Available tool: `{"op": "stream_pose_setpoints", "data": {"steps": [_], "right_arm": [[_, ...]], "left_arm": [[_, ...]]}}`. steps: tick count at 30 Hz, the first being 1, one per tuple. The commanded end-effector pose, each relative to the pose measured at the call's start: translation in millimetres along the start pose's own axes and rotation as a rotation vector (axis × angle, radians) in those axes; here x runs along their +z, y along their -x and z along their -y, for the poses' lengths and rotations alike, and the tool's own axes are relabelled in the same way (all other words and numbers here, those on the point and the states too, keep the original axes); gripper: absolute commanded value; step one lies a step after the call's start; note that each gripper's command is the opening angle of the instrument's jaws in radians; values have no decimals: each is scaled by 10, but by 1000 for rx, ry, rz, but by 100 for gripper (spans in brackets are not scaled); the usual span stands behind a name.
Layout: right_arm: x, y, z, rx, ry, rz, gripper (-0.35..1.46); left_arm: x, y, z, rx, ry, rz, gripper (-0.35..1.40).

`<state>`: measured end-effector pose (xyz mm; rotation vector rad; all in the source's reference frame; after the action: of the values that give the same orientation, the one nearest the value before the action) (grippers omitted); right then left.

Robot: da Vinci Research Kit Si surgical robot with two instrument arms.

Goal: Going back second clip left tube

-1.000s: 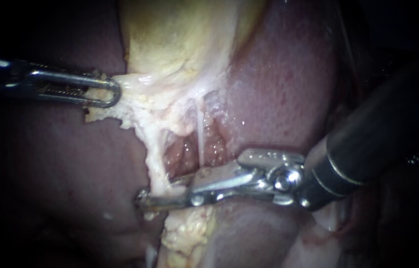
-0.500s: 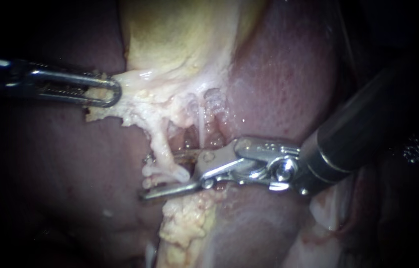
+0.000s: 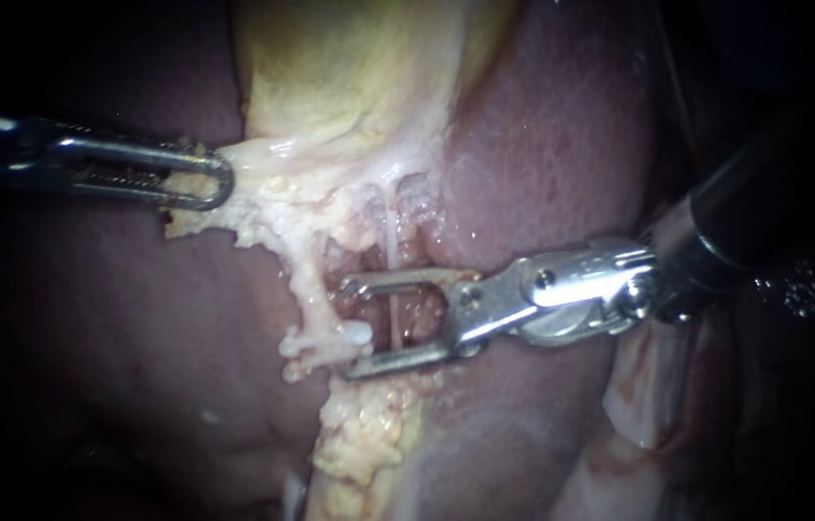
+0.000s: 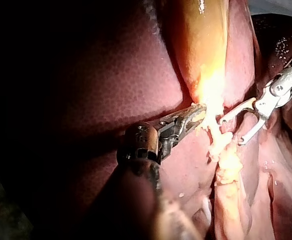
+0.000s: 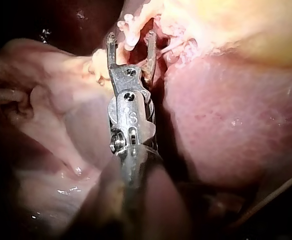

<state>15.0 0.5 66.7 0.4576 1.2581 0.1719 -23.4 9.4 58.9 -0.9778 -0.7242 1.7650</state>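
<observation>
Backed off rightward, right tool (image 3: 347, 328) gapes empty, left tube (image 3: 309, 289) running near-to-far just left of its tips, while left tool (image 3: 219, 183) grips gallbladder (image 3: 330, 68).

The setting is a surgical work site, seen at close range. Moist organ tissue fills every view: dark red liver (image 3: 542, 145) and a yellowish gallbladder (image 3: 330, 68). Two slender metal instruments with small hinged jaws work on it. The left instrument (image 3: 206, 180) clamps the gallbladder's pale edge. The right instrument (image 3: 352, 328) has its jaws apart. The surroundings are dark.
</observation>
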Motion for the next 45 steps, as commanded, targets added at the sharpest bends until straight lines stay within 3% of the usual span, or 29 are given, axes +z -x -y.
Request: {"op": "stream_pose_setpoints", "data": {"steps": [1, 10, 17, 25, 36, 45], "right_arm": [[-8, -2, 1, -3, 7, 0, 50], [-90, -24, 12, -84, 6, -2, 50], [-129, -40, 14, -116, 33, 14, 50], [-135, -41, 15, -117, 40, 28, 50], [-134, -41, 14, -117, 40, 28, 50], [-133, -41, 14, -117, 44, 29, 50]], "left_arm": [[0, 0, 0, 0, 0, 0, -35], [-1, 0, 0, 0, 0, 0, -35], [0, 0, 0, 1, -2, 2, -35], [18, 8, 6, 12, -19, 5, -35], [78, 16, 15, 39, -4, 25, -35], [81, 18, 15, 40, 0, 28, -35]]}}
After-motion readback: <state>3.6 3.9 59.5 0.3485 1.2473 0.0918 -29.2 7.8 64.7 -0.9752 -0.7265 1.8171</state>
